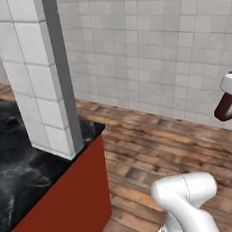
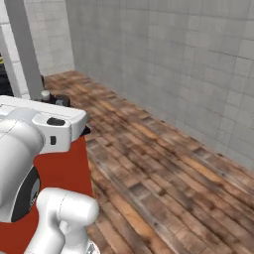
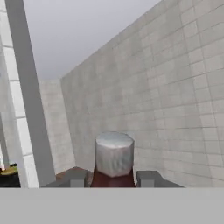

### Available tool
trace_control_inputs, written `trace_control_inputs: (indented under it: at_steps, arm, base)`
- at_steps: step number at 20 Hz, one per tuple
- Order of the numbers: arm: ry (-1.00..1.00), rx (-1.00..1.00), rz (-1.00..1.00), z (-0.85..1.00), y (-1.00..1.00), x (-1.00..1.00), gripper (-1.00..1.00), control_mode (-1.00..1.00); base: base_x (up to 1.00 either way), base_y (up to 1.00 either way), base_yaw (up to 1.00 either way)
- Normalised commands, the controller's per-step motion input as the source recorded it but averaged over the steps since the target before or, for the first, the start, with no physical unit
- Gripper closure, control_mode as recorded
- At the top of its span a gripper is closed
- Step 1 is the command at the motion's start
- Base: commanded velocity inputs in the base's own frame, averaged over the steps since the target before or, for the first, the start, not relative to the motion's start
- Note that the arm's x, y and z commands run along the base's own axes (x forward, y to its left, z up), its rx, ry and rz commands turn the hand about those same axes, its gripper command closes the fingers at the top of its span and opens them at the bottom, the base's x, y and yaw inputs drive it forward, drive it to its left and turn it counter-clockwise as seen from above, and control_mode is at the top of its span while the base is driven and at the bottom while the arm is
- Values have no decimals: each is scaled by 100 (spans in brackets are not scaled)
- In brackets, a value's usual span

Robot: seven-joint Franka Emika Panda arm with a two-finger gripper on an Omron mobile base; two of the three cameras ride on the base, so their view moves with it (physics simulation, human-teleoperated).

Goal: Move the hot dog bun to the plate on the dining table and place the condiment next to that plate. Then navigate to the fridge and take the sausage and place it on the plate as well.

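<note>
My gripper (image 3: 113, 178) is shut on the condiment (image 3: 113, 154), a dark red-brown bottle with a grey cap that stands up between the two fingertips (image 3: 76, 178). From the left base view the condiment (image 1: 228, 106) hangs under the white hand at the right edge, in the air above the wooden floor. To the left is the dining table (image 1: 28, 171), with its black marble top and red base (image 2: 62, 168). A yellow sliver (image 3: 8, 169) at the hand view's left edge may be the plate; I cannot tell. The hot dog bun, sausage and fridge are out of view.
A white tiled pillar (image 1: 36, 70) with a grey edge stands on the table's corner. Brown plank floor (image 1: 166, 148) stretches from the table to a grey tiled wall (image 2: 173, 59). The arm's white links (image 2: 30, 149) block the lower left of the right base view.
</note>
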Motion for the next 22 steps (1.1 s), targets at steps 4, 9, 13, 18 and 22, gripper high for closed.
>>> trace_control_inputs:
  at_steps: [4,9,13,18,22]
  arm:
    - [0,0,0,0,0,0,100,100]
    - [0,0,0,0,0,0,100,100]
    - [0,0,0,0,0,0,100,100]
    - [0,0,0,0,0,0,100,100]
    - [0,0,0,0,0,0,100,100]
  base:
    - [78,-70,32]
    - [82,-67,33]
    - [86,-68,35]
    - [84,-69,36]
    - [85,-68,36]
